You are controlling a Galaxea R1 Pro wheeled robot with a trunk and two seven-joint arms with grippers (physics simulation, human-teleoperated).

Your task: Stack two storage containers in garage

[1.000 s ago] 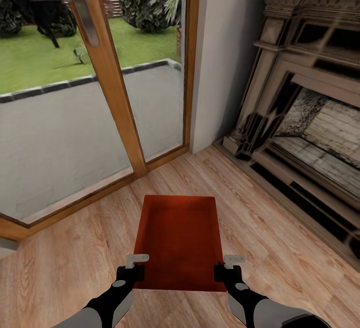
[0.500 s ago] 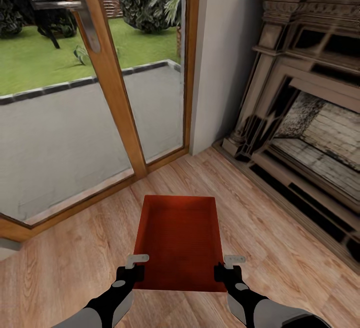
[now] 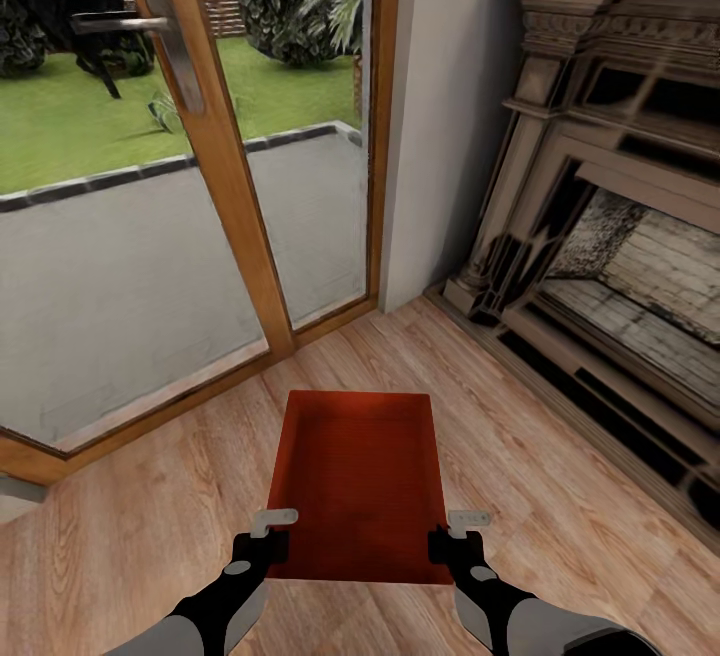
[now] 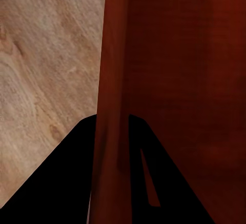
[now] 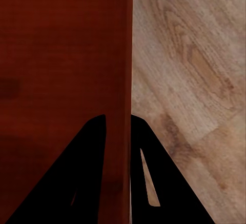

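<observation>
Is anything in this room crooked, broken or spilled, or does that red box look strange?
Nothing stands out. The orange-red rectangular storage container sits level and empty, its side walls pinched by the left gripper and right gripper. The light wood plank floor, wood-framed glass door and fireplace look intact.

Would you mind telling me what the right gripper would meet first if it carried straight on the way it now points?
The right gripper already straddles the storage container wall, so it would slide along that wall; beyond lies the wood plank floor, though depth is unclear.
</observation>
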